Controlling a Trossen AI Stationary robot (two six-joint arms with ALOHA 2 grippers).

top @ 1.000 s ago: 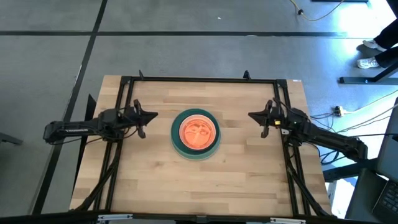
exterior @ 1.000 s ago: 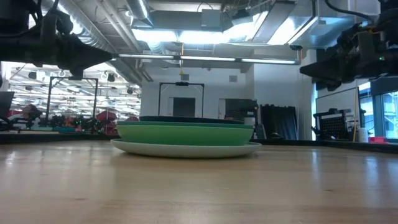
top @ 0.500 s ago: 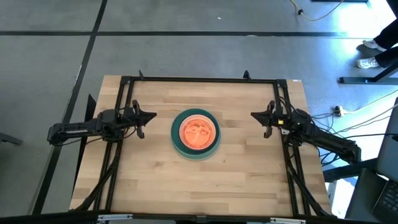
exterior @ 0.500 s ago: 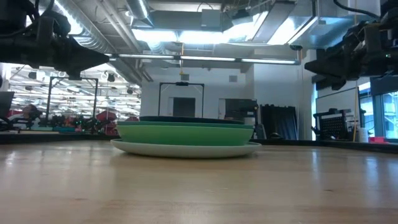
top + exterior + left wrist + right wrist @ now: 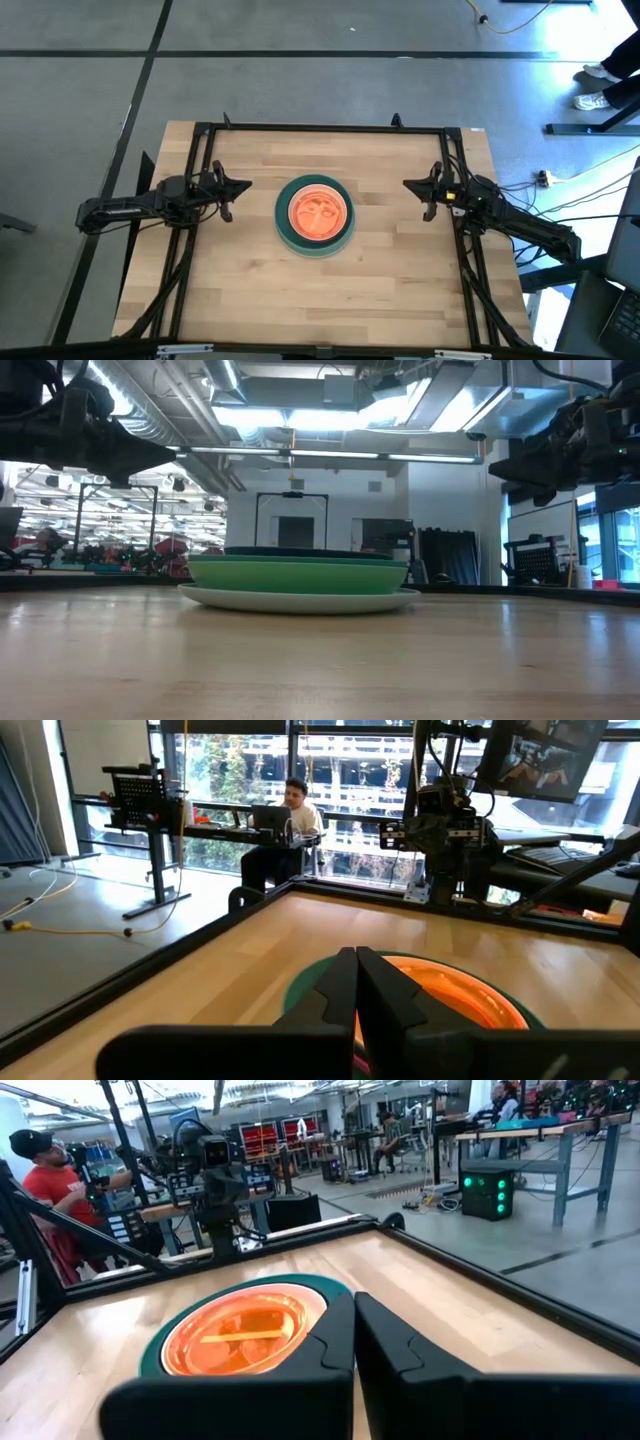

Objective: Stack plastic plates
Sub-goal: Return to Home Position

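The plastic plates sit in one stack at the middle of the table. An orange plate lies on top, with a dark teal rim around it. The low view shows the stack with green plates resting on a wide pale bottom plate that lies on the wood. My left gripper hovers shut to the left of the stack, above the table, pointing at it. My right gripper hovers shut to its right, also pointing at it. Both wrist views show closed fingers, with the stack ahead of them.
A black frame rail runs along the far edge and down both sides of the table. Bare wood lies around the stack. People show in the room beyond the table.
My right gripper has kept its place, staying shut. The stack has not moved.
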